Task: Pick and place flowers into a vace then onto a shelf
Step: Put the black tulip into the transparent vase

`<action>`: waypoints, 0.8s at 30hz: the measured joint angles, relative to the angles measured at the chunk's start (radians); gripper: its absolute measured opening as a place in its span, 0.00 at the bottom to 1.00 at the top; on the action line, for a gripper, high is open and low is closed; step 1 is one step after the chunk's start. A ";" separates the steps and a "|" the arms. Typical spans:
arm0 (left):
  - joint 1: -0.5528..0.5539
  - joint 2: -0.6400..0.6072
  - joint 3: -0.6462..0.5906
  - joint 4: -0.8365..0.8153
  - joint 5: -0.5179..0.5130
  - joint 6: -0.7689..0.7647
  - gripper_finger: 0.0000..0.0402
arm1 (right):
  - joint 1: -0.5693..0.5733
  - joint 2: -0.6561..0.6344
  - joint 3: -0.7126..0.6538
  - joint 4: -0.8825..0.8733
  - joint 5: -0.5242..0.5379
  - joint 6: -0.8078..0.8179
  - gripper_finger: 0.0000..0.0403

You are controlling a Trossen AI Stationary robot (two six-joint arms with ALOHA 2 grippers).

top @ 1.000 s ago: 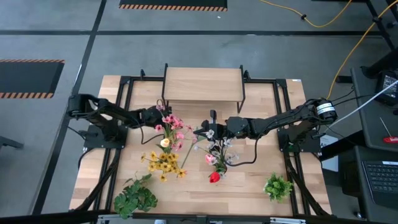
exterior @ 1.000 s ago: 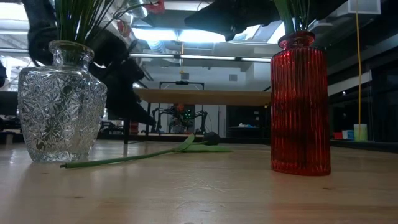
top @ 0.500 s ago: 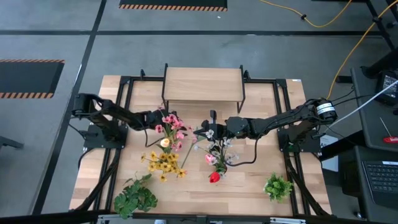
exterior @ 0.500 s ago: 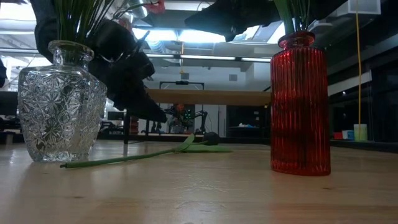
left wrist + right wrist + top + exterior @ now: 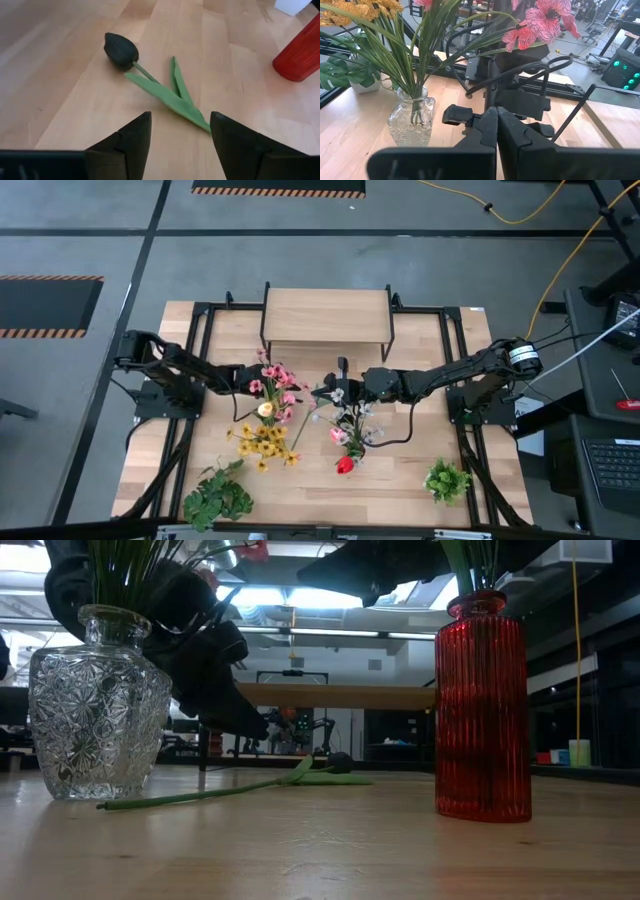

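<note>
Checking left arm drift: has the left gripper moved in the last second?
Yes. In the high view the left gripper has pulled back from the shelf, toward the table's near edge; in the low view it sits further right against the glass vase.

**Crowded middle, open edges**

The table's (image 5: pixel 410 480) centre is tight. A clear glass vase (image 5: pixel 98 705) full of flowers (image 5: pixel 268 408) and a red vase (image 5: pixel 482 705) stand well apart, and a dark tulip (image 5: pixel 121 50) lies flat on the bare wood between them. The left end effector (image 5: pixel 180 131), fingers spread, hangs over its stem with nothing in between. The right arm reaches across above the red vase. The shelf (image 5: pixel 326 316) top is bare. Two leafy plants (image 5: pixel 218 496) occupy the near corners.
</note>
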 joint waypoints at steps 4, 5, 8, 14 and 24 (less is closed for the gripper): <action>-0.032 0.000 0.000 0.000 -0.058 -0.012 0.49 | 0.000 0.000 0.000 0.000 0.000 0.000 0.01; -0.040 0.000 0.000 0.001 -0.074 -0.016 0.49 | 0.000 0.000 0.000 0.000 0.000 0.000 0.01; -0.062 0.000 0.000 0.007 -0.121 -0.013 0.49 | 0.000 0.000 0.000 0.000 0.000 0.000 0.01; -0.066 0.036 0.013 0.006 -0.100 -0.006 0.49 | 0.000 0.000 0.000 0.001 0.000 0.000 0.01; -0.051 0.182 0.141 0.004 0.019 0.074 0.49 | 0.000 0.000 0.000 -0.007 0.000 0.002 0.01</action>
